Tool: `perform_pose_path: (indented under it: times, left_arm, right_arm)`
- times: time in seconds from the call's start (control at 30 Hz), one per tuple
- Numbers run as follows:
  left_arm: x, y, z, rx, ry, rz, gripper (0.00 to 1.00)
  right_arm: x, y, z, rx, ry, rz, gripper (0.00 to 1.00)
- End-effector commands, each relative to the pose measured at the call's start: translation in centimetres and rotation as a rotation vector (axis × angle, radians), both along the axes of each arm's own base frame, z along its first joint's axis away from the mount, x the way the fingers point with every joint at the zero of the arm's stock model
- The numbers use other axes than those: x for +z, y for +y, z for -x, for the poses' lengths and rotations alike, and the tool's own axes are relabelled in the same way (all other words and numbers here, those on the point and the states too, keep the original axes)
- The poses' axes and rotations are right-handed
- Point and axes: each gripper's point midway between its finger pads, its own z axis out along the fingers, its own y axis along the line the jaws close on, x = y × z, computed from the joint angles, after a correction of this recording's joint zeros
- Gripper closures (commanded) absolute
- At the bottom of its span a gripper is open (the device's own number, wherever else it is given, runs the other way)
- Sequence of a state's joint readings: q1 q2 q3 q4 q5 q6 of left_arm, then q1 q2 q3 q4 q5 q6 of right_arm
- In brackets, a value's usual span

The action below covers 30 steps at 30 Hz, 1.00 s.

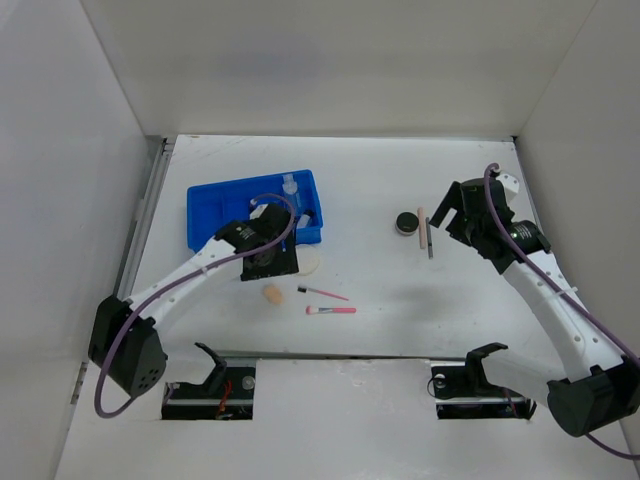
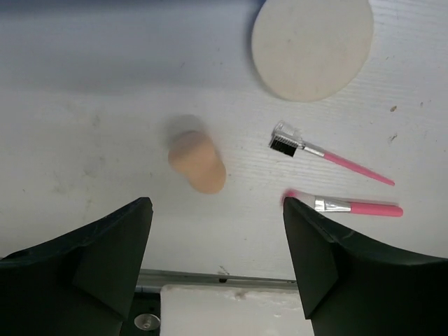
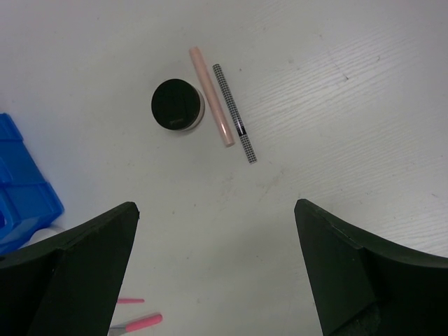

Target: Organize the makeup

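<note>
The makeup lies loose on the white table. A peach sponge (image 2: 197, 162) rests just beyond my open left gripper (image 2: 217, 238), with nothing between the jaws. Up and to the right of it is the white round puff (image 2: 311, 45). Two pink-handled brushes (image 2: 329, 155) (image 2: 350, 206) lie to the right, the nearer one's bristles beside my right fingertip. A clear bottle (image 1: 290, 185) stands in the blue tray (image 1: 215, 215). My right gripper (image 3: 215, 231) hangs open above bare table, short of the black jar (image 3: 178, 105), beige stick (image 3: 210, 94) and dark pencil (image 3: 234, 112).
The tray's corner (image 3: 21, 182) shows at the left of the right wrist view. White walls enclose the table on three sides. A metal rail (image 2: 210, 280) marks the near table edge, with the arm bases below it.
</note>
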State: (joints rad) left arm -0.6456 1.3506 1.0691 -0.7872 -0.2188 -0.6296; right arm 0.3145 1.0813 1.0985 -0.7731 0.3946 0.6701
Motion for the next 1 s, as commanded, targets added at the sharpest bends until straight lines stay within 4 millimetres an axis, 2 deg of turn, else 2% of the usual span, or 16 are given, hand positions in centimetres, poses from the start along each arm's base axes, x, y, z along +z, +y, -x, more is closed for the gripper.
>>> perform_pose_path:
  times: [0.0,0.07,0.1,0.2,0.37,0.5,0.53,0.57,0.67,0.73,0.77,0.8,0.9,0.93,0.97]
  left_arm:
    - [-1.7,0.6,1.4,0.167,0.024,0.065,0.27]
    - [-2.9,0.9,1.3,0.215,0.053,0.090,0.27]
    - [-4.2,0.8,2.0,0.214,0.099,0.103,0.27]
    - [-5.5,0.1,1.4,0.213,0.101,0.137,0.27]
    - [-7.7,-0.1,1.6,0.262,0.165,0.153,0.37]
    - [-8.2,-0.3,1.0,0.243,0.162,0.158,0.56]
    - [-8.3,-0.2,1.2,0.232,0.179,0.139,0.70]
    - [-7.8,-0.3,0.6,0.223,0.170,0.130,0.76]
    - [-5.8,0.1,0.7,0.183,0.157,0.108,0.93]
    - [-3.1,0.3,-0.3,0.122,0.100,0.095,0.94]
    - [-1.6,1.0,0.2,0.112,0.092,0.075,0.94]
    - [0.9,1.1,-1.1,0.105,0.024,0.066,0.94]
    - [4.7,2.4,-2.3,0.062,-0.057,0.015,0.94]
    - [6.8,2.6,-3.7,0.067,-0.114,0.011,0.94]
    - [7.5,2.8,-4.4,0.043,-0.129,0.000,0.94]
  right_arm:
    - [0.8,0.5,-1.0,0.009,-0.047,-0.023,0.01]
    - [0.8,0.6,-1.0,0.016,-0.046,-0.029,0.01]
    - [1.2,0.7,-1.1,0.016,-0.054,-0.032,0.01]
    - [1.2,0.6,-1.1,0.022,-0.053,-0.025,0.01]
    - [1.2,0.6,-1.1,0.027,-0.052,-0.018,0.01]
    - [1.2,0.6,-1.1,0.027,-0.052,-0.018,0.01]
    - [1.2,0.6,-1.1,0.027,-0.052,-0.018,0.01]
    - [1.6,0.5,-1.2,0.021,-0.064,-0.015,0.01]
    - [1.6,0.5,-1.2,0.020,-0.064,-0.015,0.01]
    - [1.6,0.3,-1.2,0.014,-0.066,-0.009,0.01]
    - [1.4,0.4,-1.3,0.014,-0.057,-0.006,0.01]
    - [1.4,0.4,-1.3,0.014,-0.057,-0.006,0.01]
    - [1.0,0.3,-1.2,0.014,-0.048,-0.004,0.01]
    - [1.0,0.3,-1.2,0.014,-0.048,-0.004,0.01]
    - [1.1,0.4,-1.4,0.014,-0.057,-0.006,0.01]
